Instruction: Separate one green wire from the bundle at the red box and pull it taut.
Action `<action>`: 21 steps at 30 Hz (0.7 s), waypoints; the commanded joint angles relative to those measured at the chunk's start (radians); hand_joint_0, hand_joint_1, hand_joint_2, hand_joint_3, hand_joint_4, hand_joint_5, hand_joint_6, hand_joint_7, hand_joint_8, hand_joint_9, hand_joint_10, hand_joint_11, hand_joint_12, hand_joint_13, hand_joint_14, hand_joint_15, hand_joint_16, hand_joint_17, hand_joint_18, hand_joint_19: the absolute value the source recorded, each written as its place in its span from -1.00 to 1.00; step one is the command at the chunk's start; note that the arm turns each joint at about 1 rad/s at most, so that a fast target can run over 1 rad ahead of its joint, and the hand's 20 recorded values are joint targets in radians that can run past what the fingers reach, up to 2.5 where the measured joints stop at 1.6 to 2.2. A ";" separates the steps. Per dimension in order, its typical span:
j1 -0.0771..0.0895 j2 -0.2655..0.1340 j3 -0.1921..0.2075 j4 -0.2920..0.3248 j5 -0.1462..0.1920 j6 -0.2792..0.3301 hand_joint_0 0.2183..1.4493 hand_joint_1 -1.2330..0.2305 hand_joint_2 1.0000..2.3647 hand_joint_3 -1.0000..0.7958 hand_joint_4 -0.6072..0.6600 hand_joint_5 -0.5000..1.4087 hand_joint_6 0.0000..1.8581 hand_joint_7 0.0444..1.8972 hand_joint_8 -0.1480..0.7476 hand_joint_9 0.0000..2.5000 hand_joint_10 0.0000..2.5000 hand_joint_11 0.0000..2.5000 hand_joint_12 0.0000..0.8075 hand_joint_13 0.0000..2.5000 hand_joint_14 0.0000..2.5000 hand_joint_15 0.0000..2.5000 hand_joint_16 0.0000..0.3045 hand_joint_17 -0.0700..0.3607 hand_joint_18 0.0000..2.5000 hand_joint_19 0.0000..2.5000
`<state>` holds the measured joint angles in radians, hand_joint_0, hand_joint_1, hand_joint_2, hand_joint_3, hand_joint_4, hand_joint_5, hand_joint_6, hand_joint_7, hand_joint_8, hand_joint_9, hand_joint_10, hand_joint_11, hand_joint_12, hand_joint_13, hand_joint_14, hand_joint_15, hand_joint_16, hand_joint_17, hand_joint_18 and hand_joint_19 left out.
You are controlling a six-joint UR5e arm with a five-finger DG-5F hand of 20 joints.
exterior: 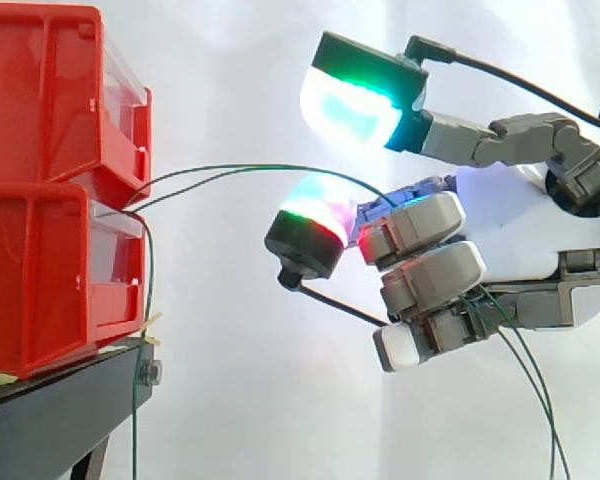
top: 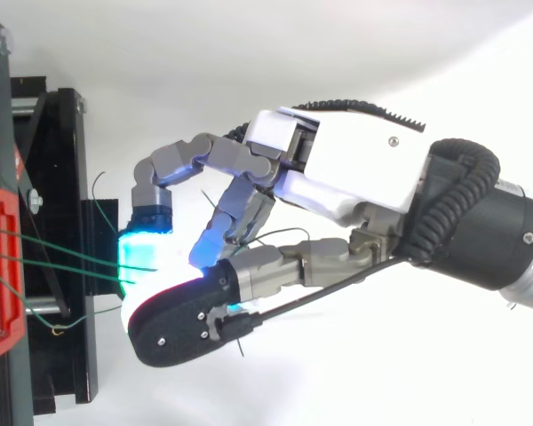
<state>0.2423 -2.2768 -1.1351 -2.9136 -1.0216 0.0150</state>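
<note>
Two red bins (exterior: 40, 280) are sitting stacked on the stand (exterior: 50, 415); can't tell what's in them. Green wires (exterior: 260, 166) are coming out between the bins and arcing slack to the hand (exterior: 425, 225). The hand is curling round the wires, with the loose ends hanging below it.

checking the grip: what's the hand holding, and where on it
A green wire, gripped mid-length in the curled fingers of the hand; the rest trails below.
</note>
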 commanded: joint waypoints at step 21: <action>-0.001 0.000 0.008 -0.001 -0.005 0.010 -0.44 -0.12 -1.00 -0.44 0.31 -0.69 -0.16 0.30 0.01 0.06 -1.00 0.49 -0.19 0.10 -0.98 0.13 -0.59 -0.03 -0.24 -0.44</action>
<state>0.2421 -2.2764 -1.1321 -2.9157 -1.0223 0.0197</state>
